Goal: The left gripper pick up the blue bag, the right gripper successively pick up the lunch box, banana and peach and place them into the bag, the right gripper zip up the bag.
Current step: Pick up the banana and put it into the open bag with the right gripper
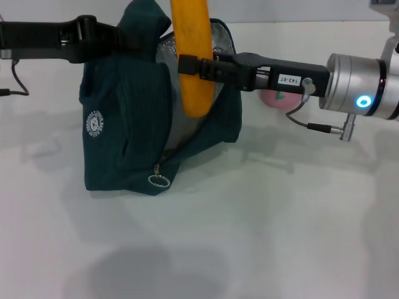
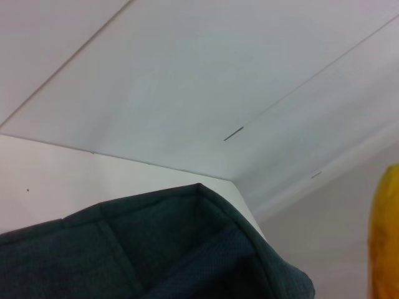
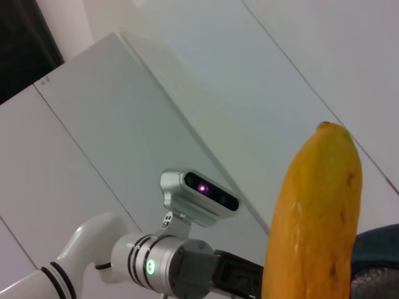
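The blue bag [image 1: 131, 131] stands open on the white table, its foil lining [image 1: 163, 53] showing; its fabric also shows in the left wrist view [image 2: 156, 249]. My left gripper [image 1: 128, 37] is shut on the bag's top edge at the left. My right gripper [image 1: 190, 65] is shut on the banana [image 1: 192, 56], held upright over the bag's opening, its lower end inside; it also shows in the right wrist view [image 3: 318, 218] and in the left wrist view [image 2: 385, 237]. The peach [image 1: 277, 98] lies behind the right arm. The lunch box is out of view.
The bag's ring zip pull [image 1: 158, 181] hangs at the front bottom corner. A cable [image 1: 15, 84] trails from the left arm. The table surface [image 1: 280, 237] lies in front of the bag.
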### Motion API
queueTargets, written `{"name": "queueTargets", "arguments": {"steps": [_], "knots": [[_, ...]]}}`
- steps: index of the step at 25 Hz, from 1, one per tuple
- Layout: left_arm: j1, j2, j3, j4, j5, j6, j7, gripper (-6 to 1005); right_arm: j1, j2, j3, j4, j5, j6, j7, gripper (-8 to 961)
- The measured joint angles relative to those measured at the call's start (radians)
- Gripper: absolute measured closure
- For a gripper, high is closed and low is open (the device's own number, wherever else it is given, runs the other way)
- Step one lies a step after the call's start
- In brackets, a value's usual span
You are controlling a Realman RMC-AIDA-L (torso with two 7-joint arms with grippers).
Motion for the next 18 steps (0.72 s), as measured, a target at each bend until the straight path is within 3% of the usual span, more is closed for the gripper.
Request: {"name": "queueTargets", "arguments": {"steps": [18], "knots": [[-0.002, 0.0, 0.002, -0.002, 0.003, 0.0, 0.001, 963, 0.025, 0.0, 0.012, 0.091, 0.002, 0.02, -0.04, 437]]}}
